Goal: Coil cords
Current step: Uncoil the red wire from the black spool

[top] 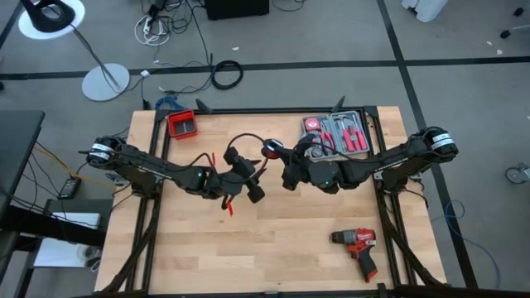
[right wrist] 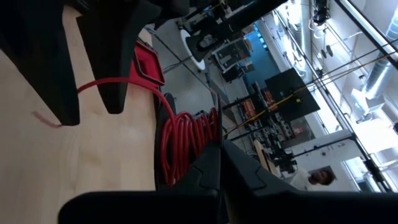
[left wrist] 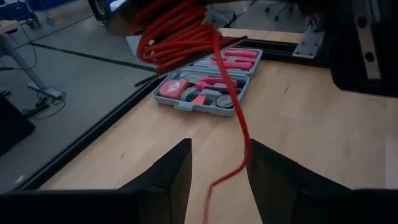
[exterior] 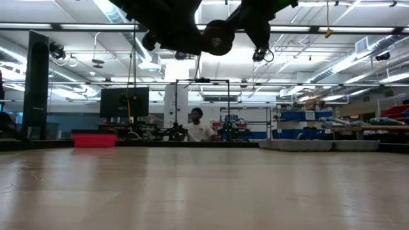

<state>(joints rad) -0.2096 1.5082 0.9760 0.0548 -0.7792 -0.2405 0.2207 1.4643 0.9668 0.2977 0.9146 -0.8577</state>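
Note:
The cords are a small coil of red wire (top: 271, 149) with a red strand trailing toward the left. A loose red end (top: 228, 207) is near my left gripper's fingers. My right gripper (top: 277, 157) is shut on the coil (right wrist: 186, 137), above the table's middle. My left gripper (top: 251, 189) is open just left of it. A single red strand (left wrist: 244, 124) runs from the coil (left wrist: 177, 31) down between its fingers. The low view shows both grippers high above the tabletop. My right gripper pinches the red coil's turns (right wrist: 198, 140) between its two shut fingers, several strands together. The coil is lifted clear of the table, and one strand hangs from it toward my left gripper. My left gripper: the strand lies close to one finger (left wrist: 273, 174); I cannot tell whether it touches.
A grey tool case (top: 338, 132) with red tools lies at the far right. A red bin (top: 181, 124) stands at the far left, and a red drill (top: 358, 247) lies at the near right. A thick black cable ring (top: 226, 74) lies on the floor beyond the table.

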